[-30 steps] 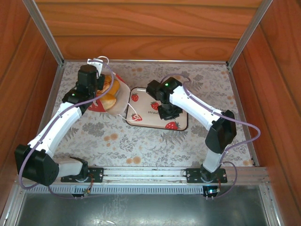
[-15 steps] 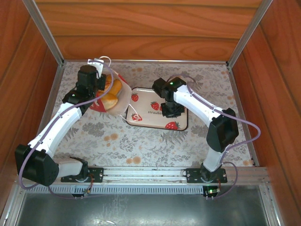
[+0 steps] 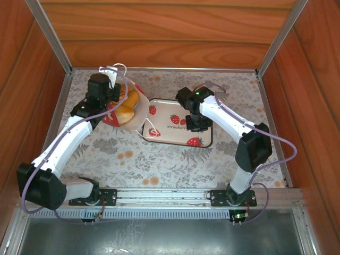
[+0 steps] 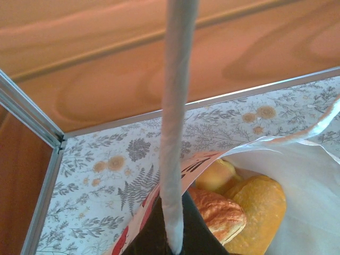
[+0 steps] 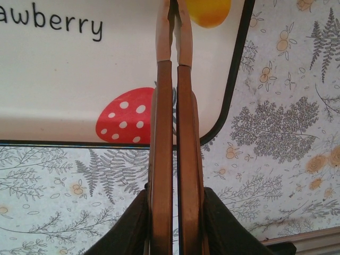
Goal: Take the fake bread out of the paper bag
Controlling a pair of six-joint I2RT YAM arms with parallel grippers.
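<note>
On the far left of the floral table cloth [image 3: 159, 159], the paper bag [image 3: 135, 109] sits tipped, its mouth facing right toward the strawberry tray [image 3: 164, 130]. From overhead I see its white wall, a patch of the red lower band, and a cord handle [image 3: 114, 69] looping out past the left gripper [image 3: 103, 85]. The left arm covers much of the bag, so I cannot read the bag's full outline or how it rests on the cloth.

Fake bread [image 3: 126, 106] shows in the bag mouth as golden-orange lumps. My left wrist view gives more: a ridged brown roll [image 4: 215, 212], an orange bun [image 4: 257, 210] beside it, and a paler yellow piece [image 4: 215, 172] behind them, all inside the white paper wall [image 4: 303, 196]. Their lower parts are cut off by the frame edge, and I cannot count how many pieces lie deeper in.

Left gripper: a white cord handle [image 4: 175, 122] runs straight up from the dark jaw tips at the bottom of the wrist view. The fingers are pressed together on that cord, though the contact point itself is mostly out of frame.

Right gripper [image 3: 194, 123]: it hangs over the right part of the tray. In its wrist view the two brown arms of a pair of tongs stand side by side with only a slit between them, held in the black jaws. A small yellow-orange piece [image 5: 210, 10] lies on the tray just past the tongs' tips, probably one of the toy rolls; it is cropped at the top edge. The tray's corner, a red strawberry print [image 5: 125, 114] and part of the lettering are visible under the tongs.
</note>
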